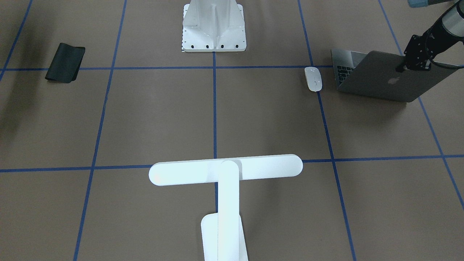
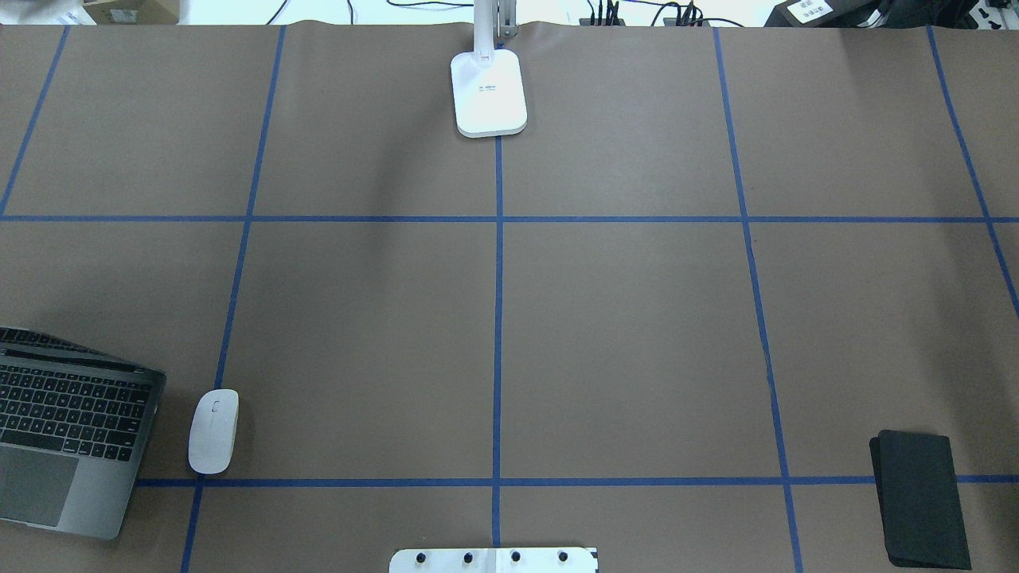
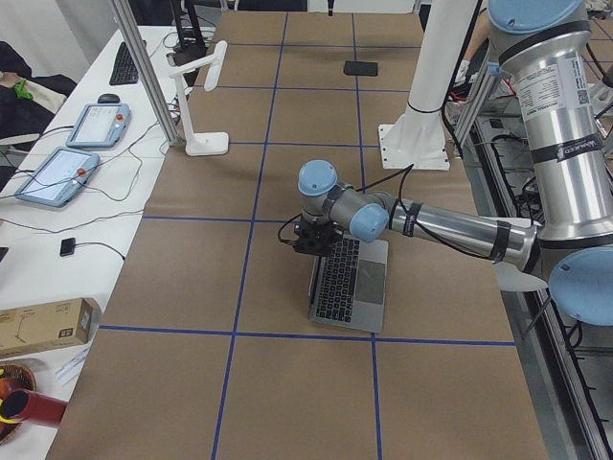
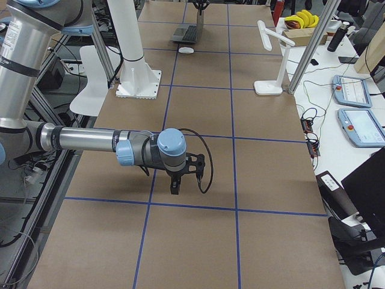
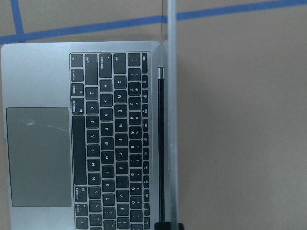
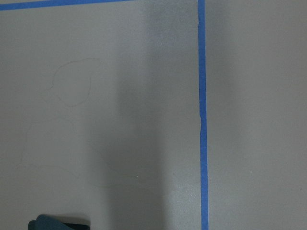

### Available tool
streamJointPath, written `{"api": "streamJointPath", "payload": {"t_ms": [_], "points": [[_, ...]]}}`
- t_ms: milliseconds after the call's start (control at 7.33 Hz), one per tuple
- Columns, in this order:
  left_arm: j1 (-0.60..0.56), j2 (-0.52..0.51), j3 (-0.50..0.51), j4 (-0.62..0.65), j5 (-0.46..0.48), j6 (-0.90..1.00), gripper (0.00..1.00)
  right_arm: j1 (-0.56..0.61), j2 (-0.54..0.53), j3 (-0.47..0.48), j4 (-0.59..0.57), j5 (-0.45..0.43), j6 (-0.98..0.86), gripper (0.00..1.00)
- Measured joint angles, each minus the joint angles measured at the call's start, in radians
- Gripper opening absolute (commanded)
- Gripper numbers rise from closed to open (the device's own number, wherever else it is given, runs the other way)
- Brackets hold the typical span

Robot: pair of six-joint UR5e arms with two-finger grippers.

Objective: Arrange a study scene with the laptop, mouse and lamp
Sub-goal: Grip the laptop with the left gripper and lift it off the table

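Exterior front-facing: the left gripper (image 1: 401, 68) looks clamped on the top edge of the laptop (image 1: 384, 78) lid. The laptop sits open near the robot-side edge of the table (image 1: 159, 119), toward its left end. My guess is it's pinching there because that edge is the only real handle for swinging the screen. The mouse (image 1: 313, 78) lies just beside the keyboard, not touching. The lamp (image 1: 226, 174) stands mid-way along the far edge, arm leaning in so the bar would light the middle. Overhead exterior: no arms in frame, and a black mat (image 2: 919, 497) lies by the robot-side right corner, well apart from everything else. Exterior left: the near arm reaches low over the keyboard to the lid. Exterior right: the right gripper (image 4: 176, 180) hangs over bare table, nowhere near the task stuff, and it's spread open. Left wrist-mounted: the lid shows edge-on, so roughly upright. Right wrist-mounted: brown table, blue tape (image 6: 202, 120) and part of something dark and folded at the bottom left.
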Motion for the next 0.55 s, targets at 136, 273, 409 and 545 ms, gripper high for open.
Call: {"api": "streamJointPath", "payload": {"t_ms": [136, 273, 409, 545], "points": [[-0.001, -0.026, -0.035, 0.085, -0.009, 0.035, 0.0, 0.0, -0.001, 0.001, 0.0, 0.001, 0.0, 1.0], [-0.005, -0.07, -0.078, 0.213, -0.011, 0.087, 0.0, 0.0, -0.001, 0.001, -0.001, 0.002, 0.0, 1.0], [-0.019, -0.138, -0.118, 0.362, -0.01, 0.142, 0.0, 0.001, -0.001, 0.002, -0.001, 0.003, 0.0, 1.0], [-0.037, -0.216, -0.143, 0.486, -0.009, 0.178, 0.0, 0.003, -0.001, 0.003, -0.002, 0.006, 0.0, 1.0]]}}
